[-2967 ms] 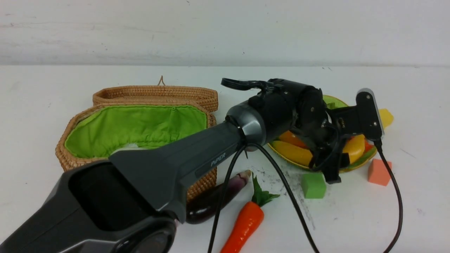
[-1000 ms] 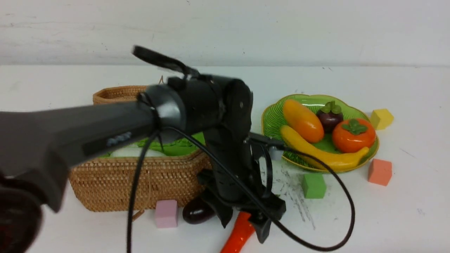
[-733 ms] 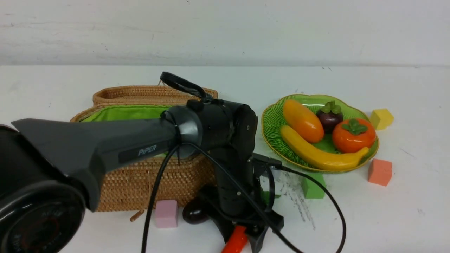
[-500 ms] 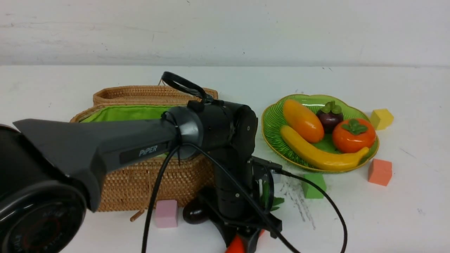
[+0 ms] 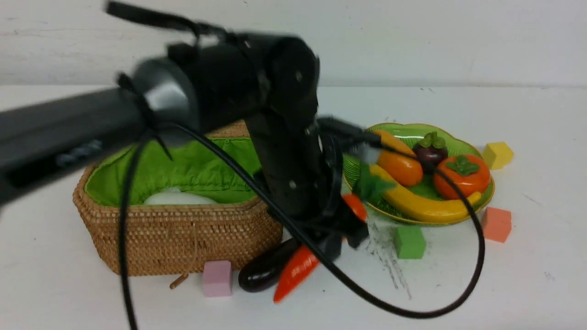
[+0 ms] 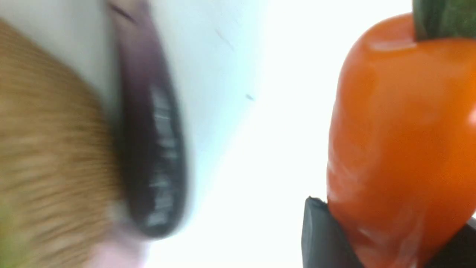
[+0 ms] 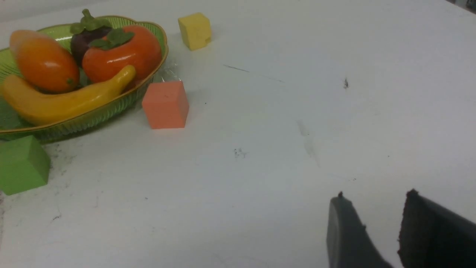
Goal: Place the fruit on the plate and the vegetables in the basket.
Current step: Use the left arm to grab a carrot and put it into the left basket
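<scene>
Left gripper (image 5: pixel 337 233): jaws clamped on the carrot, near the middle of the worktop, just right of the basket's near right corner; arm blurred in the front view.
Carrot (image 5: pixel 298 268): tilted, pointed tip low and toward the near left, green top (image 5: pixel 369 185) high and toward the plate; the tip sits just beside the eggplant; whether it touches the worktop I cannot tell. In the left wrist view the orange body (image 6: pixel 394 149) fills the right side, dark jaw material at its lower end.
Eggplant (image 5: pixel 268 270): lying on the worktop (image 5: pixel 527 275) against the basket's near right corner, dark glossy end toward the near side.
Basket (image 5: pixel 183 236): left of centre, lid open, green lining showing.
White vegetable (image 5: pixel 179 198): lying inside the basket, near its front wall.
Plate (image 5: pixel 355 160): right of centre, further back than the carrot.
Fruit: all four on the plate: banana (image 5: pixel 422 206) along its near edge, mango (image 5: pixel 399 165) on the left, mangosteen (image 5: pixel 431 149) at the far side, persimmon (image 5: pixel 461 178) on the right.
Foam cubes: pink (image 5: pixel 217 278) in front of the basket, green (image 5: pixel 409 241) just near of the plate, salmon (image 5: pixel 496 223) at the plate's near right, yellow (image 5: pixel 497 155) at its far right.
Right gripper (image 7: pixel 375 230): only seen in its own wrist view, jaws slightly apart and holding nothing, above bare worktop well to the right of the plate.
</scene>
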